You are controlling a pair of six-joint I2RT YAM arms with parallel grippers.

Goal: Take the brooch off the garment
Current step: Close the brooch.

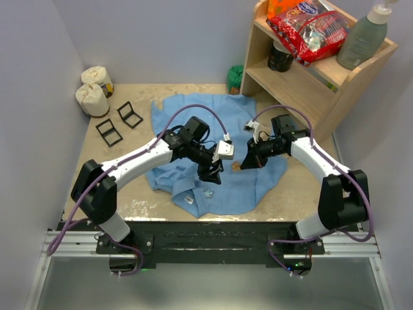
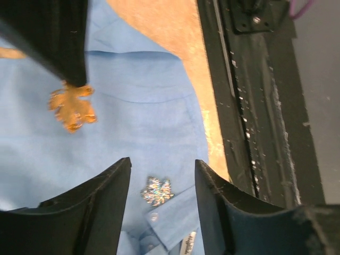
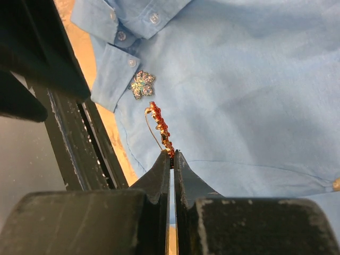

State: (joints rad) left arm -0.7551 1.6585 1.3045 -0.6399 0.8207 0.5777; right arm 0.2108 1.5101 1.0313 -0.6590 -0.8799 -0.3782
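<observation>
1. The light-blue button-up shirt (image 1: pixel 258 181) lay spread and rumpled across the speckled tan table (image 1: pixel 139 194), and both arms were reaching in over its middle.
2. Right gripper (image 3: pixel 171 154): its dark fingers (image 3: pixel 156 175) were pressed tight together, pinching the gold leaf-shaped brooch (image 3: pixel 161 127) by one edge. The right wrist view showed the piece edge-on, with a thin wire pin curving out beside it.
3. From the left wrist camera the same brooch (image 2: pixel 71 109) showed flat against blue cloth, right at the tip of the right arm's finger. I could not tell whether it touched the fabric.
4. That put the brooch over the centre of the shirt, between the two grippers, just off the right one's tips.
5. Left gripper (image 2: pixel 162 164): fingers (image 2: pixel 101 202) spread apart, gripping nothing, poised over the shirt near its front edge.
6. Framed between those spread fingers, a silver-blue snowflake-shaped brooch (image 2: pixel 156 190) sat on the shirt just beside a buttoned cuff (image 3: pixel 114 71), close to the table's near edge.
</observation>
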